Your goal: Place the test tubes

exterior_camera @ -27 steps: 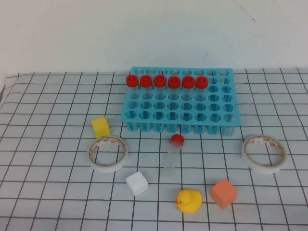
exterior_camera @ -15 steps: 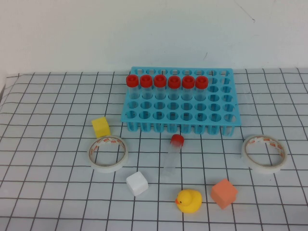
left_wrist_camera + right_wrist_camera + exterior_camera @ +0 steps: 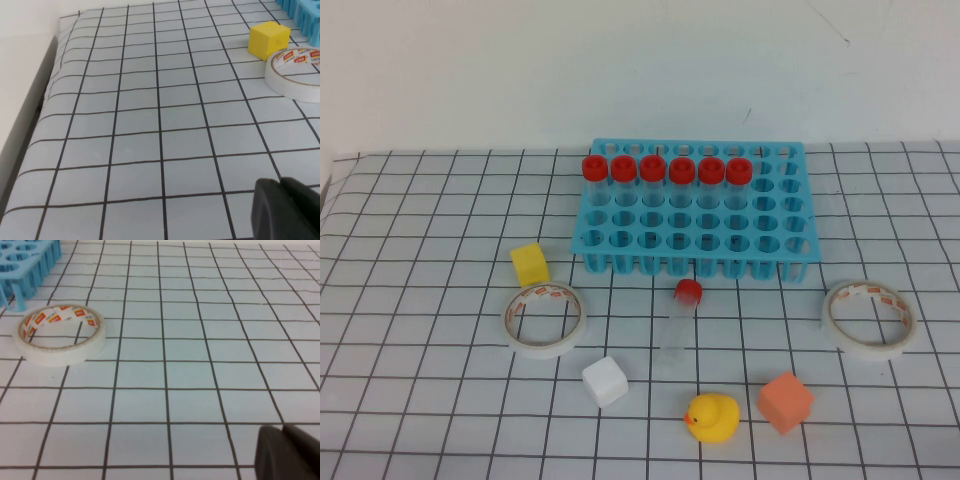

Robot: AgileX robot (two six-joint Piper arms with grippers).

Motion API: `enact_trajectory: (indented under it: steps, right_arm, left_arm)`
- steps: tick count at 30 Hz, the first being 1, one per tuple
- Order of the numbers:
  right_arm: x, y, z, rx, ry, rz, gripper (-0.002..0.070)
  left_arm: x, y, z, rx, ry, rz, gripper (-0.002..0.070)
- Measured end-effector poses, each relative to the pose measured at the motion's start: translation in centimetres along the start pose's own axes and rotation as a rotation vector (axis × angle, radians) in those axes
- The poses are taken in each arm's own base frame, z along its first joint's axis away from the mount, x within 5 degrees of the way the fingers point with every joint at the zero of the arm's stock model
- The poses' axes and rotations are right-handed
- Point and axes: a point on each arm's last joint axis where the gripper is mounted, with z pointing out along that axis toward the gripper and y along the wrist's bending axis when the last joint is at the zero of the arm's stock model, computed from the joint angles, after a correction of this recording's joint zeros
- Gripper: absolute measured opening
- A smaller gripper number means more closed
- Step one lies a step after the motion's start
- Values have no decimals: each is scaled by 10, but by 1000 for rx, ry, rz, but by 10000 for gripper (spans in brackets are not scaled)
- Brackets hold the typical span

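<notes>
Tube [image 3: 680,320] lies loose before the rack [image 3: 692,243]; left gripper [image 3: 286,202] and right gripper [image 3: 286,447] hover clenched, empty, above the checked mat [image 3: 150,125].

Tubes [image 3: 682,171] in rack [image 3: 772,229]; loose tube [image 3: 678,322] before rack, between left tape roll [image 3: 542,347] and right tape roll [image 3: 868,347].

the table [image 3: 410,230] is white with a black grid. the rack [image 3: 800,200] is light blue. standing tubes [image 3: 681,180] and the lying tube [image 3: 676,330] are clear with red caps. yellow cube [image 3: 530,264], white cube [image 3: 605,381], orange cube [image 3: 785,402]. yellow duck [image 3: 712,417], orange beak. left tape roll [image 3: 535,347] and right tape roll [image 3: 865,345] are white, printed red and yellow inside.
</notes>
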Motion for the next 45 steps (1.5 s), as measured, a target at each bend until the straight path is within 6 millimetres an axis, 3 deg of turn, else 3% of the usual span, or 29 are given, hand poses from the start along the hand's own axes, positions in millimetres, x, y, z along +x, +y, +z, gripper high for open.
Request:
enact_trajectory:
  steps: [22,29,32,33,37,45]
  right_arm:
    - [0,0,0,0,0,0,-1]
    - [-2,0,0,2,-19,-4,-1]
    - [-6,0,1,2,-93,-8,-1]
    - [-15,0,-1,2,-194,-8,-1]
    - [-36,0,-7,2,-431,-10,-1]
    - [-59,0,-22,0,-730,-12,-1]
  left_arm:
    - [-1,0,0,0,-13,0,-1]
    - [-11,0,-1,2,-128,0,-1]
    - [-25,0,-3,4,-282,0,-1]
    - [-36,0,-7,5,-407,0,-1]
    - [-54,-1,-17,8,-634,0,-1]
    - [-67,-1,-30,11,-838,0,-1]
